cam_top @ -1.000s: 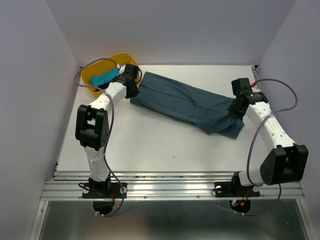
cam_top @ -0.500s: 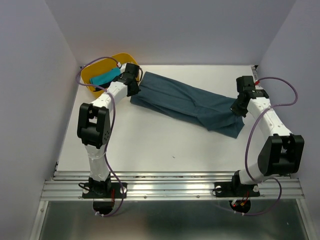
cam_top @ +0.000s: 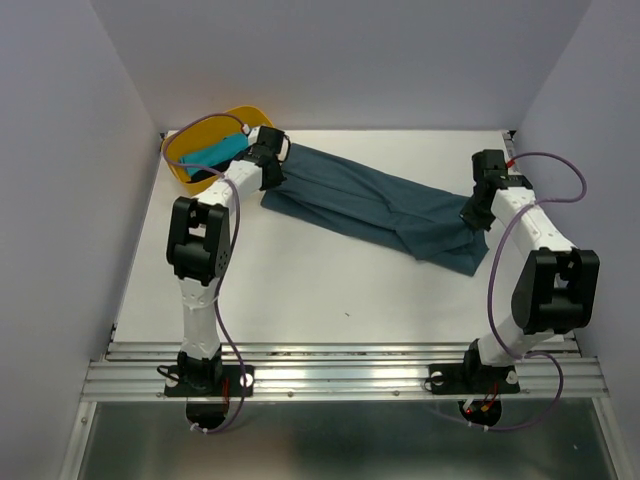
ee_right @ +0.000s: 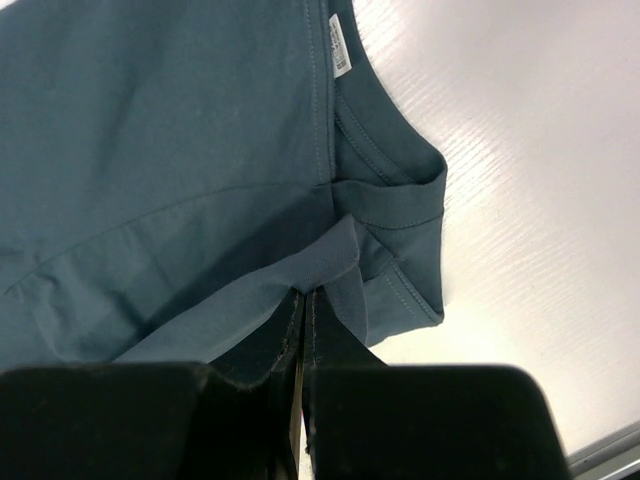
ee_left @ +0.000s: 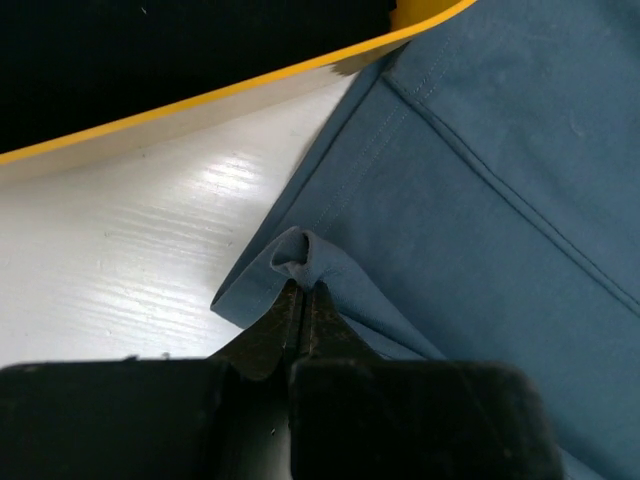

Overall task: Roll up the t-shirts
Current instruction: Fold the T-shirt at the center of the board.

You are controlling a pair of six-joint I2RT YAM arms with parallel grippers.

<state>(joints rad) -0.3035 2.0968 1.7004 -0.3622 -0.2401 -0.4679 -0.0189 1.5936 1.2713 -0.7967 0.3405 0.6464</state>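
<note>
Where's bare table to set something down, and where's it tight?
Bare: the near table between slate-blue t-shirt and arm bases; the far strip behind it, right of the yellow tub. Crowded: far-left corner, where tub, left tool and shirt meet.

A white table is carrying everything here; a slate-blue t-shirt, folded into a long band, is lying straight on it, stretching slantwise from the far left down toward the right side. A yellow tub is sitting in the table's far left corner, its rim just beside the shirt's left end; the tabletop is gleaming under the light.
</note>
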